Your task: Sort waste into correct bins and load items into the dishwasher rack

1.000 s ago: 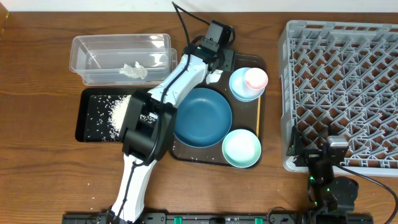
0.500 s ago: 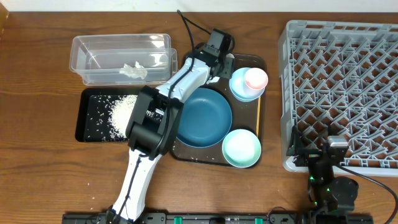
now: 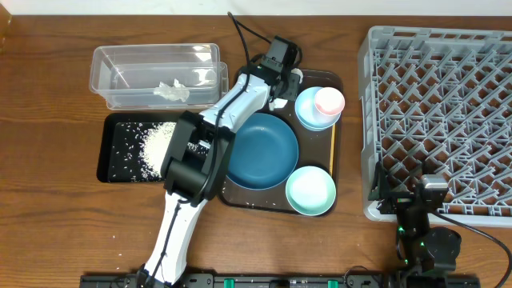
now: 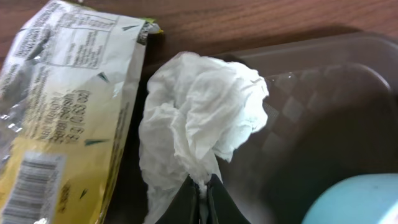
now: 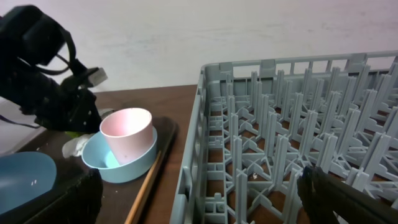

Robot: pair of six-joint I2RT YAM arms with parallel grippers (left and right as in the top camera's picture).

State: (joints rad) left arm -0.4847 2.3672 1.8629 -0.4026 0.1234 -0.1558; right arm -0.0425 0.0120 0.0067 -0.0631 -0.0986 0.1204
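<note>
Left hand (image 4: 200, 200): shut tight, pinching the lower edge of a crumpled white paper (image 4: 199, 124). The paper is at the back corner of the brown tray (image 4: 323, 118), just beside the printed yellow wrapper (image 4: 56, 118).

Right hand (image 5: 199, 202): spread wide, holding nothing, low by the rack (image 5: 280, 124).

Rice (image 3: 156, 140) is heaped in the black tray (image 3: 102, 150).

On the brown tray: plate (image 3: 260, 150), near bowl (image 3: 310, 190), and far bowl (image 3: 306, 114) with the pink cup (image 3: 329, 102) in it.
</note>
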